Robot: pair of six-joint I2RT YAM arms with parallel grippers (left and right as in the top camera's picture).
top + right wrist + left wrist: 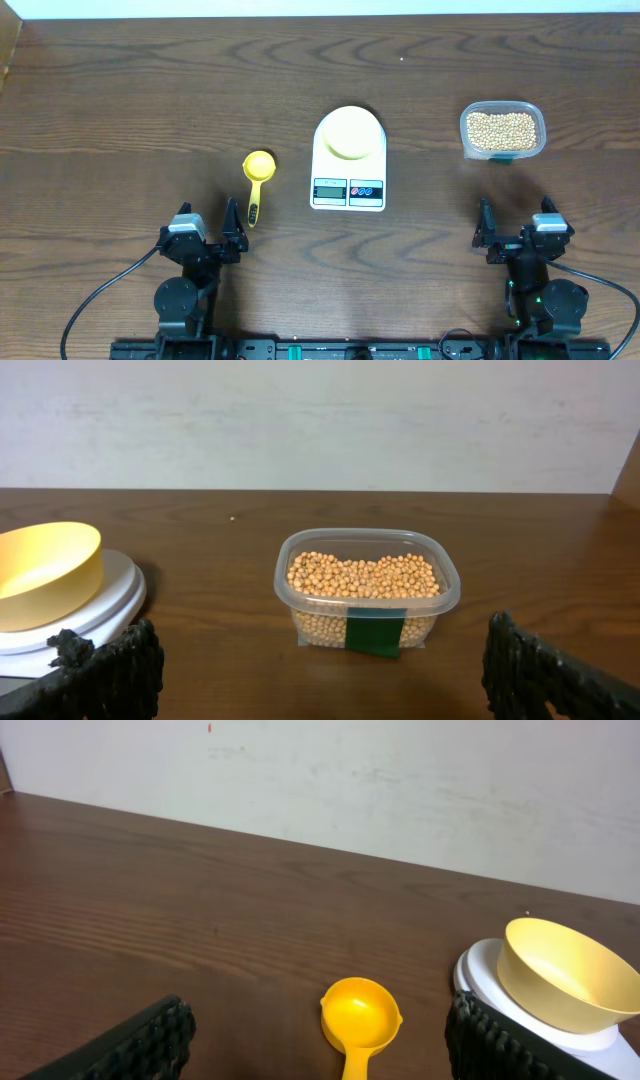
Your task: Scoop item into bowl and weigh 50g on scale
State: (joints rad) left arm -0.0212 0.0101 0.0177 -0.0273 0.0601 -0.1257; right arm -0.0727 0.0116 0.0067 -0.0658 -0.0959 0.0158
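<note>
The left gripper point(208, 216) hangs well above the near left part of the table point(120, 120) with its jaws spread wide and nothing between them; the left wrist view shows its ribbed black fingers point(140, 1045) far apart at the bottom corners. Just beyond it, slightly to the right, lies a yellow scoop point(258, 170), cup up and on the far side, its handle pointing back toward the gripper's right finger. Further right, at the middle of the table, sits the scale point(347, 176), with its display and two buttons at the near end. The bowl point(350, 133) stands upright on the far end of the scale, its rim about as wide as the platform. The right gripper point(516, 216) hangs over the near right part of the table, also spread wide and holding nothing, with its fingers point(110, 670) at the lower edges of the right wrist view. Straight beyond it, well apart, stands a clear tub point(541, 135) near the far right of the table. The beans point(502, 128) lie in this tub as a loose tan heap that fills it most of the way up. A dark green label point(376, 635) marks the tub's near wall. The tub stands well to the right of the scale and does not touch it. A pale wall rises past the table's far edge.
</note>
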